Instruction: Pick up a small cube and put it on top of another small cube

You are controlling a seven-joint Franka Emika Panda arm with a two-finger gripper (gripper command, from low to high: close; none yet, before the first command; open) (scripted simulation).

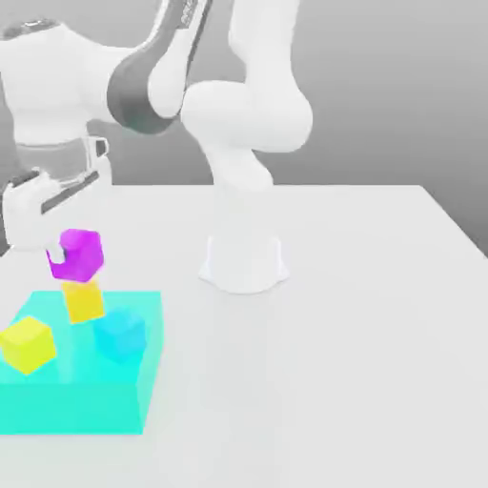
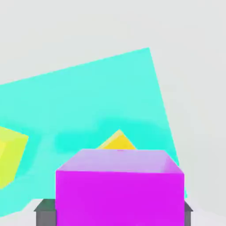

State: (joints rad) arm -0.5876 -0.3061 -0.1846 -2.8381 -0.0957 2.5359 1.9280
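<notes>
1. Four small cubes appear in the exterior view: one magenta cube (image 1: 77, 254), two yellow cubes and one cyan cube (image 1: 121, 333).
2. The hand (image 1: 59, 255) is closed on the magenta cube, gripping it from opposite sides; in the hand view the magenta cube (image 2: 119, 188) sits between dark finger pads (image 2: 44, 212).
3. The magenta cube is just above the nearer yellow cube (image 1: 83, 300), a tip of which shows past the magenta cube's top edge in the hand view (image 2: 117, 142). Whether the two cubes touch cannot be told.
4. That yellow cube stands on a big flat cyan block (image 1: 105, 396), which lies on the white desk (image 1: 362, 334) at the exterior view's left.
5. The second yellow cube (image 1: 28, 344) rests on the same block, further to the exterior view's left; the cyan cube sits to the right of the stack.
6. The arm's white base (image 1: 242, 262) stands on the desk, well apart from the block.
</notes>
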